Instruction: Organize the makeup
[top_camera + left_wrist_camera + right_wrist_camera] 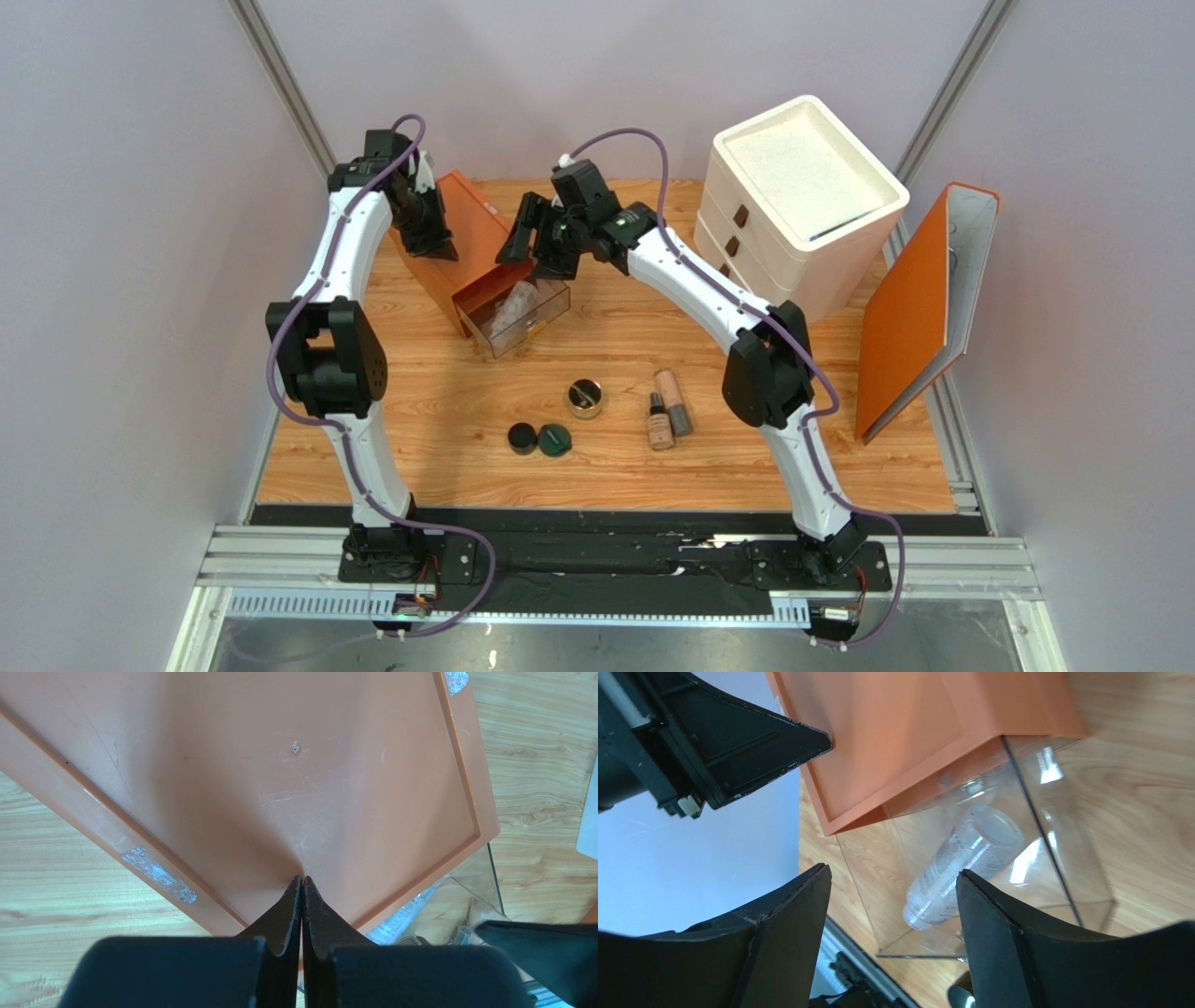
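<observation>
Risks, from the left. The left gripper (302,882), its jaws pressed together with nothing between them, rests its tips on the top of the orange drawer box (281,777). If that pressure slips, the box will probably skid across the wooden table (421,420). The box's clear drawer (1060,875) stands pulled out, with a clear bottle (962,861) lying on its side inside. It could roll and jam the drawer on closing. The right gripper (892,875) hovers just over the drawer, jaws spread wide and holding nothing. A careless sweep from here might clip the drawer wall or the left gripper nearby.

Poses. The left arm reaches forward from its base to the box at the table's far left, wrist angled down. The right arm stretches diagonally leftward across the table toward the same box.

The rest of the makeup sits near the front centre: a black compact (523,438), a green compact (557,440), a gold-rimmed jar (585,399) and small beige bottles (672,396), all well apart from both grippers.
</observation>
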You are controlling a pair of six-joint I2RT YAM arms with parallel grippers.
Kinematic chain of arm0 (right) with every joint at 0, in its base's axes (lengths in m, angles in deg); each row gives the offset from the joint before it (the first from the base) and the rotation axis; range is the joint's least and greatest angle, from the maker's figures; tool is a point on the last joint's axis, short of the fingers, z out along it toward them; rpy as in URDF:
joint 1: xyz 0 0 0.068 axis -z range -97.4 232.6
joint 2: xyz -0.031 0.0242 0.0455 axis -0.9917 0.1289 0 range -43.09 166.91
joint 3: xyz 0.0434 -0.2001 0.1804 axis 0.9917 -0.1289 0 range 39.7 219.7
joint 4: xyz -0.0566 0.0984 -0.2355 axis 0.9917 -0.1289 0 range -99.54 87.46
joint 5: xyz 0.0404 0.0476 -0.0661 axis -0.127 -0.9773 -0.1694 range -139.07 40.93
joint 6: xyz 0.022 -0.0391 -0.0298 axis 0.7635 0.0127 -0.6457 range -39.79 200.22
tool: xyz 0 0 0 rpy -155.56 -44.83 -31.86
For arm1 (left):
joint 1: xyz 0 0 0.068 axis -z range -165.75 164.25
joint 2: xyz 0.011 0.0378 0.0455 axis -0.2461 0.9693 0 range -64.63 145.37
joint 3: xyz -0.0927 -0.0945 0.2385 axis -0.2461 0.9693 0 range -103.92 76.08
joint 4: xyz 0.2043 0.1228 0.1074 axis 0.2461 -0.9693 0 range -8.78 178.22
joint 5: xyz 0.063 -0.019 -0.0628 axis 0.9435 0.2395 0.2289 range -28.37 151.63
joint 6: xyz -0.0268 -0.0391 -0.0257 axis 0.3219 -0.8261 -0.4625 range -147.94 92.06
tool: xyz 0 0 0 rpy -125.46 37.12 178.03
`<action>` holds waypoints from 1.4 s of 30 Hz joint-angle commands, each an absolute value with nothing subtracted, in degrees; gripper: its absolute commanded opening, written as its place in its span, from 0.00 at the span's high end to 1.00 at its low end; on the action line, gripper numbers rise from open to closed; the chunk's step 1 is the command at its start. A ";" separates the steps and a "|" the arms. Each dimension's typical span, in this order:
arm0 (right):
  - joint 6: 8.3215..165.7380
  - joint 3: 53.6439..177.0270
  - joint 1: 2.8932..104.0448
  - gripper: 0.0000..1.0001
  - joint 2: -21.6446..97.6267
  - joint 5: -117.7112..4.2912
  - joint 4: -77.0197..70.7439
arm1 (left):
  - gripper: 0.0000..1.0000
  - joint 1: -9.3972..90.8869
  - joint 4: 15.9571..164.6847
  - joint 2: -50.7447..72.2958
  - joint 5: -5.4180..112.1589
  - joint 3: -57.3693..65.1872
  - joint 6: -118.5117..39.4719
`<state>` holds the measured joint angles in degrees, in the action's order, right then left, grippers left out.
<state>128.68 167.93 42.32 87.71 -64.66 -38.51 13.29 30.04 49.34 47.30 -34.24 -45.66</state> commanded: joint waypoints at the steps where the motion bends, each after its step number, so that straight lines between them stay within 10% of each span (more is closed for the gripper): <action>1: 121.27 164.87 44.01 0.31 75.75 -56.64 -43.22 | 1.00 12.93 26.61 51.21 49.86 -34.84 -44.73; 28: 105.26 126.36 47.44 0.40 74.15 -39.66 -63.37 | 1.00 13.01 25.73 50.86 50.12 -32.82 -43.32; 30: 105.00 125.49 47.53 0.50 74.86 -40.01 -61.87 | 1.00 12.93 25.81 50.77 50.21 -32.55 -43.32; 31: 104.91 125.48 47.53 0.89 75.29 -40.02 -61.00 | 1.00 12.93 25.90 50.68 50.12 -32.38 -43.32; 33: 105.09 125.48 47.70 0.99 75.74 -39.58 -60.81 | 1.00 12.93 25.82 50.59 50.38 -32.38 -43.23; 42: 104.12 134.69 47.97 1.00 71.70 -28.33 -62.22 | 1.00 12.93 25.81 50.15 50.47 -32.47 -43.15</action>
<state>105.14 127.82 47.61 74.69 -36.49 -64.28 13.29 29.70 49.56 47.22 -34.49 -44.96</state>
